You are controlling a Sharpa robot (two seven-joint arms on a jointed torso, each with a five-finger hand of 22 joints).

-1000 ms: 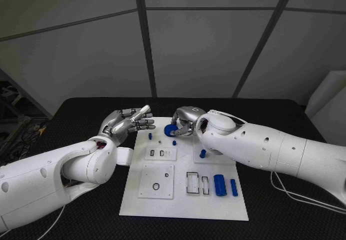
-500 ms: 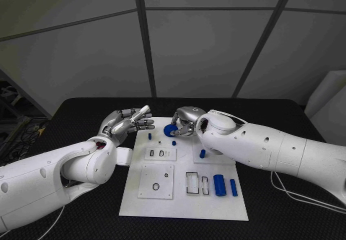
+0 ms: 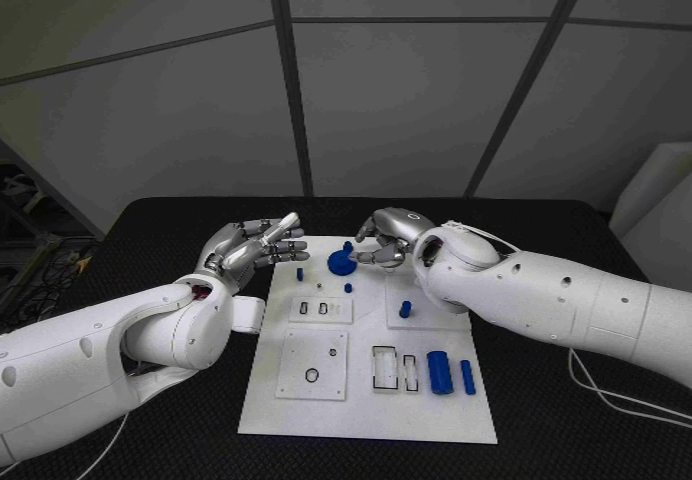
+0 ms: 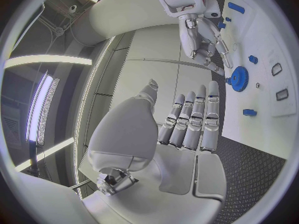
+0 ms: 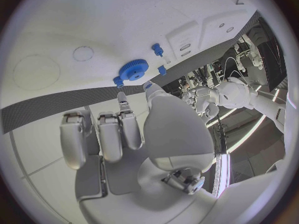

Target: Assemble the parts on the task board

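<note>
The white task board lies in the middle of the black table. A blue gear sits on the board's far end, also seen as the gear and the gear. My right hand hovers just behind and to the right of the gear, fingers apart, holding nothing. My left hand is raised beside the board's far left corner, fingers stretched out, with nothing in it. Small blue pegs stand near the gear. Another blue peg stands on the right raised plate.
Two blue cylinders lie side by side at the board's near right, next to rectangular slots. Two black-outlined round holes are in the near left plate. Black table surrounds the board.
My right hand has let go of the blue gear and drawn back up and to the right; the gear stays on the board. The left hand has barely moved.
</note>
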